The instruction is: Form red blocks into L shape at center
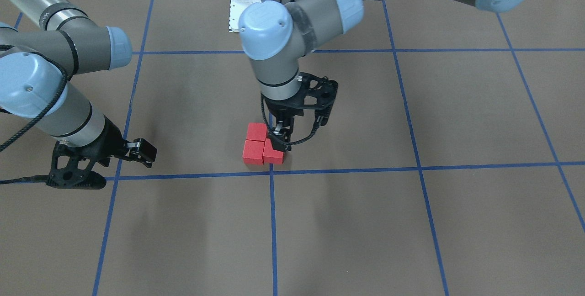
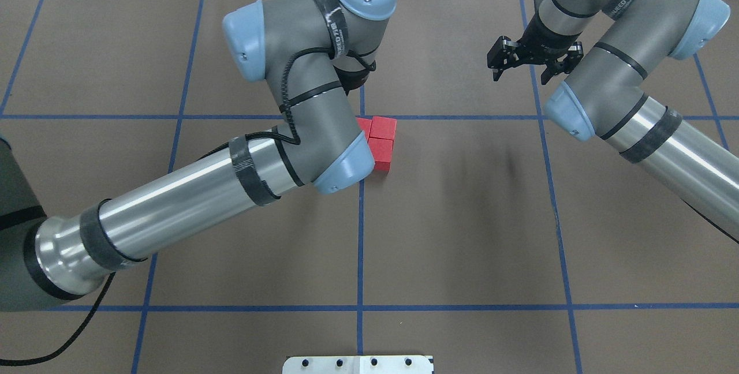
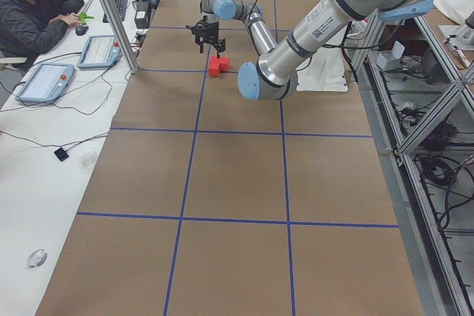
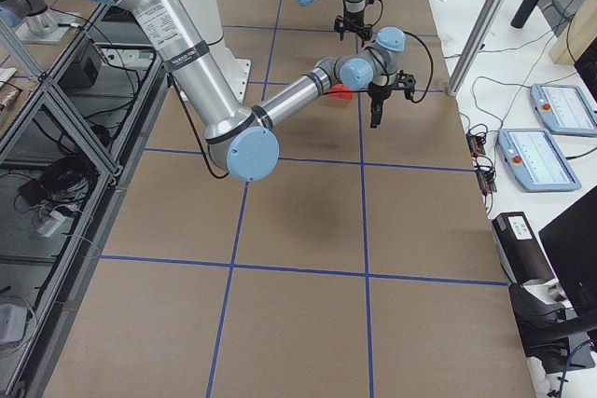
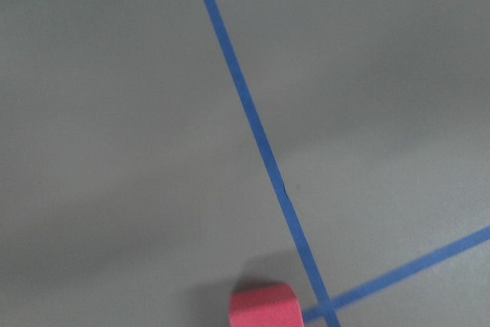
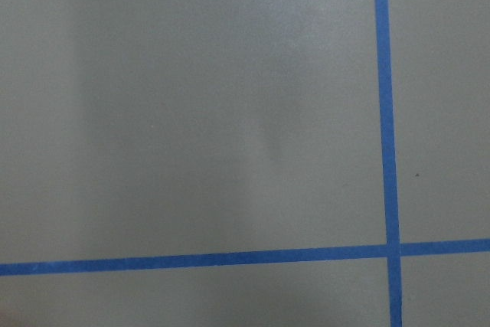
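Blocks (image 1: 256,150) sit pressed together in an L right beneath your left gripper (image 1: 280,140), whose fingertips are spread well above the blocks. That gripper is neither pinching a block nor meeting one. Its wrist camera catches just one block at the bottom edge, beside the tape crossing. The center (image 1: 271,172) lies just beyond the L on the gripper's side away from the base, with the nearest blocks stopping just short of the tape. Your right gripper (image 2: 519,74) hangs well apart from the L, fingers spread, nothing between them.
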Robot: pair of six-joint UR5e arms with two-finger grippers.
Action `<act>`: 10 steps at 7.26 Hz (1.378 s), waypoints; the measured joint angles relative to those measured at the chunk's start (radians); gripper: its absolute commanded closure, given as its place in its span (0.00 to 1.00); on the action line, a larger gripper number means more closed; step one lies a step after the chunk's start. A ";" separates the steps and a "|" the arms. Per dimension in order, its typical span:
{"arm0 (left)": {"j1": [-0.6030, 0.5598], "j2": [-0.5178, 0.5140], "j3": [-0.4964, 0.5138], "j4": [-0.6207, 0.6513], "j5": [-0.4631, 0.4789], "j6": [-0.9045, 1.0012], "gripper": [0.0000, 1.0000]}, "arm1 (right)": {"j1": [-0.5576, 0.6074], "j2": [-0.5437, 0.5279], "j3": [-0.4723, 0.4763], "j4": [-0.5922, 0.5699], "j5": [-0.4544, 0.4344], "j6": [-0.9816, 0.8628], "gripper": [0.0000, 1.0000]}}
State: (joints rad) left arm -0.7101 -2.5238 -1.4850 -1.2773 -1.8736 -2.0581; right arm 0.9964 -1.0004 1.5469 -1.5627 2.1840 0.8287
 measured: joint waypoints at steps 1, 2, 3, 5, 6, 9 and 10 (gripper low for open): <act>-0.060 0.076 -0.055 0.007 -0.024 0.171 0.00 | 0.036 -0.017 0.001 -0.001 0.002 -0.068 0.01; -0.137 0.140 -0.077 0.007 -0.061 0.371 0.00 | 0.074 -0.040 0.001 -0.003 0.004 -0.135 0.01; -0.219 0.198 -0.085 0.003 -0.098 0.576 0.00 | 0.115 -0.061 0.000 -0.007 0.006 -0.204 0.01; -0.366 0.319 -0.087 -0.041 -0.140 0.969 0.00 | 0.202 -0.117 -0.006 -0.012 0.036 -0.347 0.01; -0.434 0.399 -0.086 -0.105 -0.174 1.137 0.00 | 0.256 -0.156 -0.008 -0.013 0.070 -0.435 0.01; -0.647 0.619 -0.085 -0.231 -0.292 1.624 0.00 | 0.421 -0.302 -0.007 -0.010 0.167 -0.612 0.01; -0.719 0.676 -0.079 -0.235 -0.334 1.845 0.00 | 0.453 -0.347 -0.003 -0.003 0.182 -0.621 0.01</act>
State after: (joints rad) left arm -1.4288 -1.8481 -1.5637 -1.5127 -2.2074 -0.2131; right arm 1.4494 -1.3470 1.5435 -1.5660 2.3661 0.2079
